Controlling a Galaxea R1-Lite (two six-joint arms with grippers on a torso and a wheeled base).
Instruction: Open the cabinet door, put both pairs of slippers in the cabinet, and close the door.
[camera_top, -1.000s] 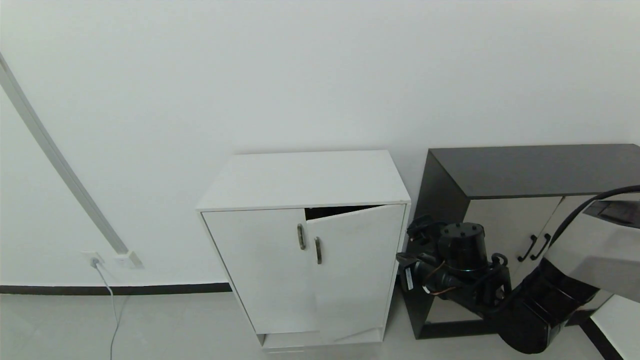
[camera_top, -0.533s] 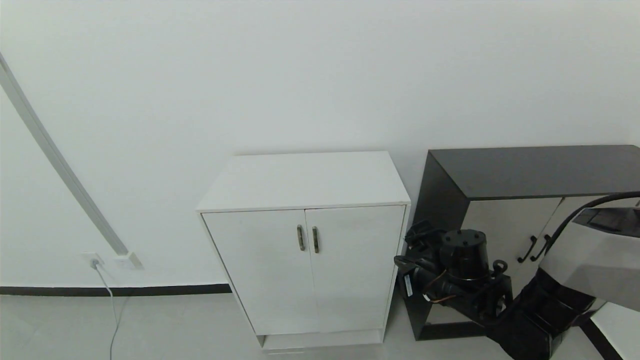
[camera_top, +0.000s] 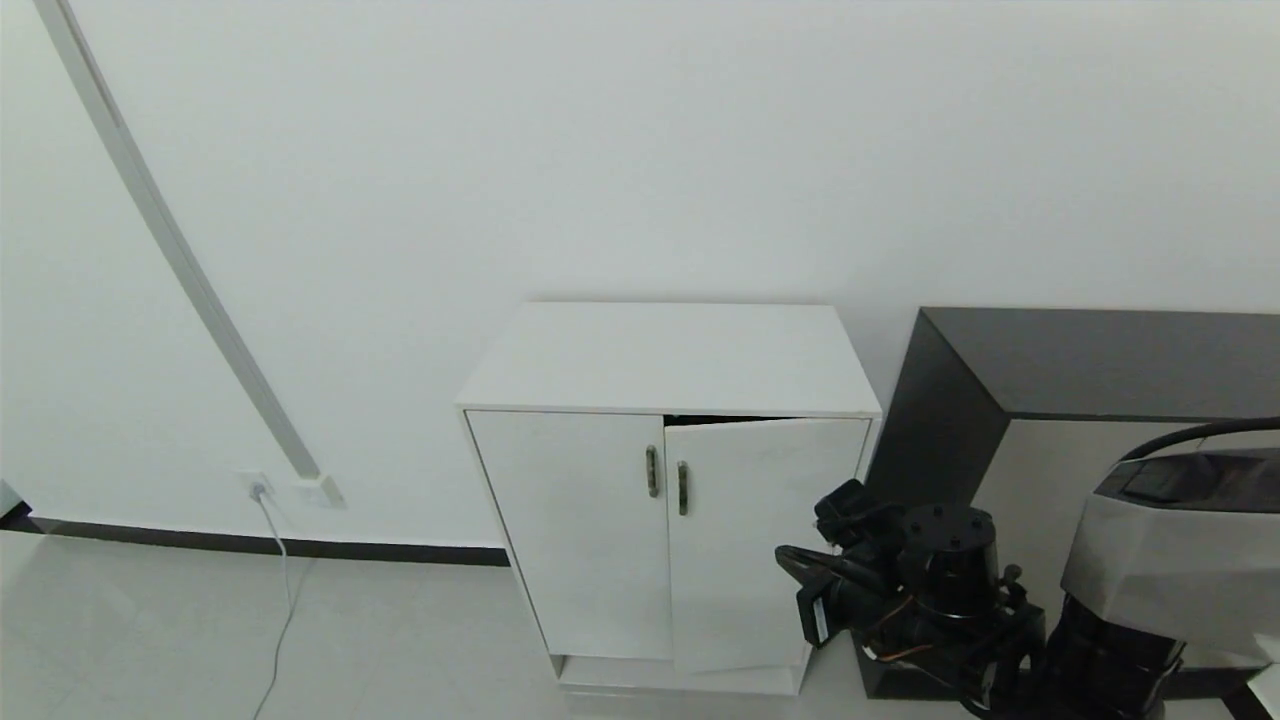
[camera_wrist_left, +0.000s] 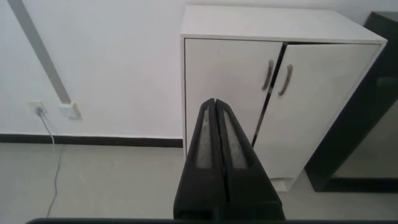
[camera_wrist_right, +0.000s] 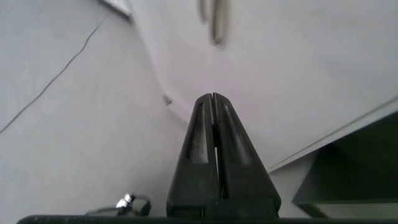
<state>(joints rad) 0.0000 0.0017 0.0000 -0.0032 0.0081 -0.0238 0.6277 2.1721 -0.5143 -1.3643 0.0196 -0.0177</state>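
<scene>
Cabinet status: the white two-door wooden cabinet (camera_top: 668, 358) stands on the pale floor (camera_top: 150, 640) against the white wall. It is just beside a dark low cabinet (camera_top: 1100, 360) on the robot's right. The left door (camera_top: 570, 530) sits flush with the frame. The right door (camera_top: 765, 540) is slightly ajar, its handle edge swung out and a dark gap showing along its top. Two dark metal handles (camera_top: 652, 472) sit close together at the middle seam.

Your left pincer (camera_wrist_left: 215, 102) hangs in front of the cabinet, well apart from it, fingers pressed together on nothing. Your right pincer (camera_wrist_right: 213, 98) also has its fingers together and empty, and sits low, close before the cabinet front.

A wall socket (camera_top: 258, 488) with a grey cable sits to the left of the cabinet, below a slanting grey conduit (camera_top: 180, 250).
</scene>
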